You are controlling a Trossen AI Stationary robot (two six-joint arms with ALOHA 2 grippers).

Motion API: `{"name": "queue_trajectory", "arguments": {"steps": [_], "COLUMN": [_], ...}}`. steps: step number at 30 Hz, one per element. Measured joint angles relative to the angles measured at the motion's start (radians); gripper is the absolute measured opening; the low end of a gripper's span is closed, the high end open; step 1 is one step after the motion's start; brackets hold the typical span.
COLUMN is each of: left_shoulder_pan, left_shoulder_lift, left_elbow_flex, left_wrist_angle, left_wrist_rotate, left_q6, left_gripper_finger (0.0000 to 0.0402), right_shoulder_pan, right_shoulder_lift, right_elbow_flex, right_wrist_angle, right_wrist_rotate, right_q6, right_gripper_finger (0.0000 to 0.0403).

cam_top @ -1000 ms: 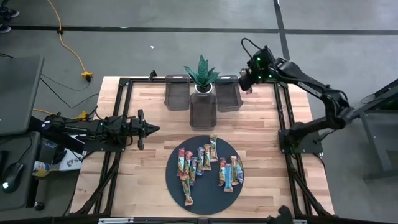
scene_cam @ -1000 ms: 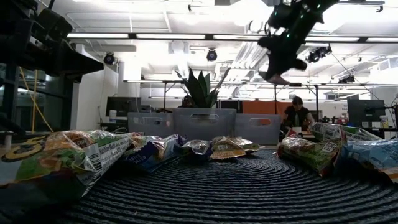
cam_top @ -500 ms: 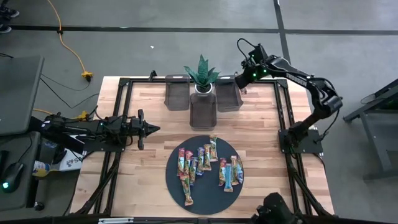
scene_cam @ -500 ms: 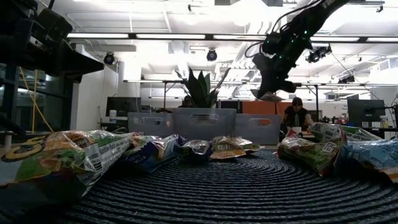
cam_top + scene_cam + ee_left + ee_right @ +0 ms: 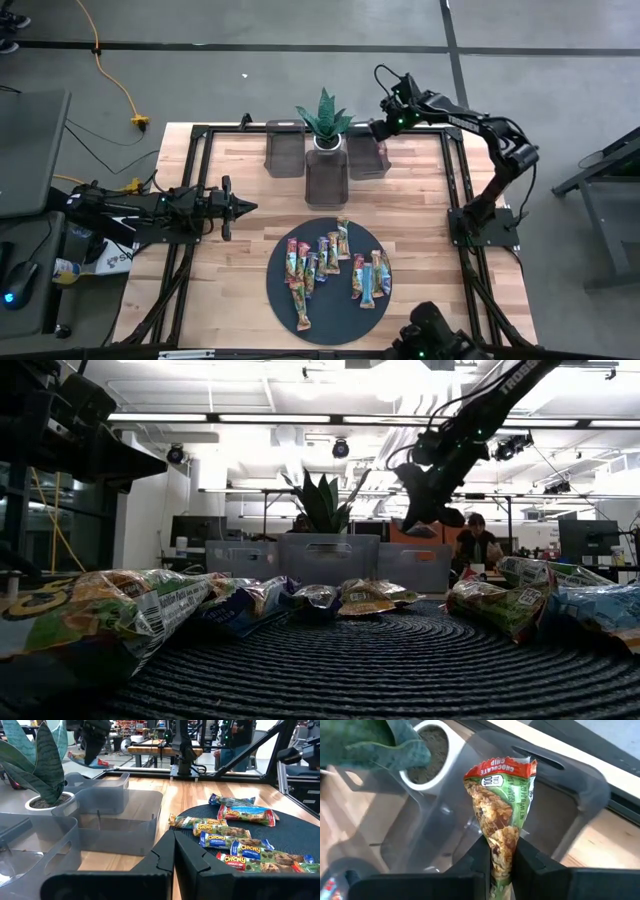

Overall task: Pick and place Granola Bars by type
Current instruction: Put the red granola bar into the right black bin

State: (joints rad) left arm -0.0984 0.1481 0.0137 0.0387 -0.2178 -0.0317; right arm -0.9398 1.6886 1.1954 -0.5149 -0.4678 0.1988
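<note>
Several granola bars (image 5: 335,265) in glossy wrappers lie flat on a dark round disc (image 5: 282,300) at the table's near middle. Three translucent grey bins stand at the far side: left (image 5: 284,150), middle (image 5: 326,180), right (image 5: 368,155). My right gripper (image 5: 380,128) hangs over the right bin, shut on a green-and-red granola bar (image 5: 501,805). Over the table's left side my left gripper (image 5: 243,207) stays level and shut, holding nothing. My right gripper pinches one end of the green-and-red bar (image 5: 501,851) between its two fingers (image 5: 479,857). The fingers slant down from the table's right and far side and lie along the bar. The bar sticks out beyond the fingertips, clear above the right bin (image 5: 570,815).
A potted spiky plant (image 5: 323,118) stands behind the middle bin, close to my right gripper. A black frame (image 5: 205,140) runs around the table's edges. Bare wood lies between the bins and the disc.
My right gripper has come down and toward the table's left, from beyond the right bin's outer corner to over that bin, tipping further downward. It has stayed shut on the bar, which has travelled with it.
</note>
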Motion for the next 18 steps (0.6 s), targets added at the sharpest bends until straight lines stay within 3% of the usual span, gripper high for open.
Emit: {"name": "queue_trajectory", "arguments": {"steps": [9, 18], "left_shoulder_pan": [0.000, 0.000], "left_shoulder_lift": [0.000, 0.000], "left_elbow_flex": [0.000, 0.000], "left_wrist_angle": [0.000, 0.000], "left_wrist_rotate": [0.000, 0.000], "left_q6": [0.000, 0.000], "left_gripper_finger": [0.0001, 0.0001], "right_shoulder_pan": [0.008, 0.037], "right_shoulder_lift": [0.029, 0.032], "right_elbow_flex": [0.000, 0.000], "right_wrist_angle": [0.015, 0.018], "right_wrist_rotate": [-0.070, -0.033], "right_q6": [0.014, 0.025], "right_gripper_finger": [0.0047, 0.0039]}}
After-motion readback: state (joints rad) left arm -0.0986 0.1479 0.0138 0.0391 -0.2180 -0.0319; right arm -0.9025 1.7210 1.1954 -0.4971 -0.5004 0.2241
